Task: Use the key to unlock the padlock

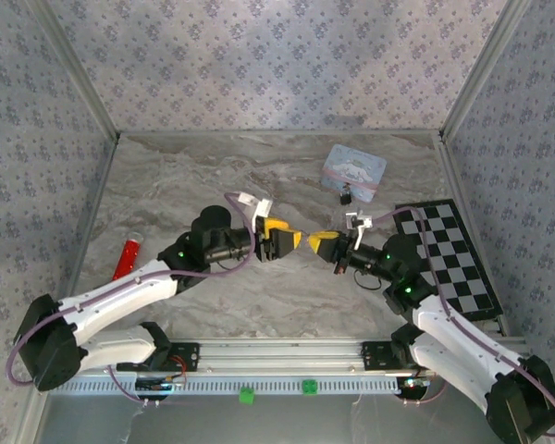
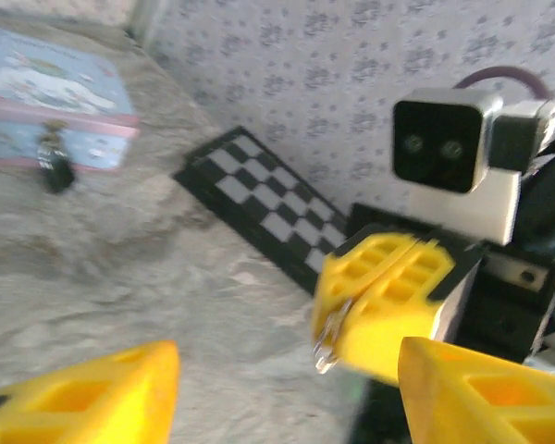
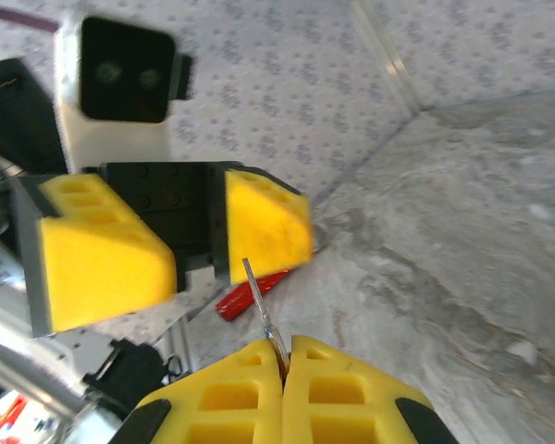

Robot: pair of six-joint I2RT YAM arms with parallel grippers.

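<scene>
The right gripper [image 3: 283, 375] has its yellow fingers pressed tight together on the key [image 3: 262, 310]. The key's thin metal blade sticks out toward the left gripper [image 3: 200, 245], which faces it nearly tip to tip with its jaws well apart and nothing between them. The padlock [image 1: 346, 195] sits against the near side of the pale blue tin [image 1: 355, 167] at the far right of the table, well apart from both grippers, with a checkerboard [image 1: 449, 259] nearer on the right and a red tube [image 1: 127, 257] off to the left.

Shiny metal key [image 3: 262, 310], matt yellow plastic right gripper [image 3: 284, 347], smooth marbled table [image 1: 213, 166], glossy tin [image 1: 354, 169].
</scene>
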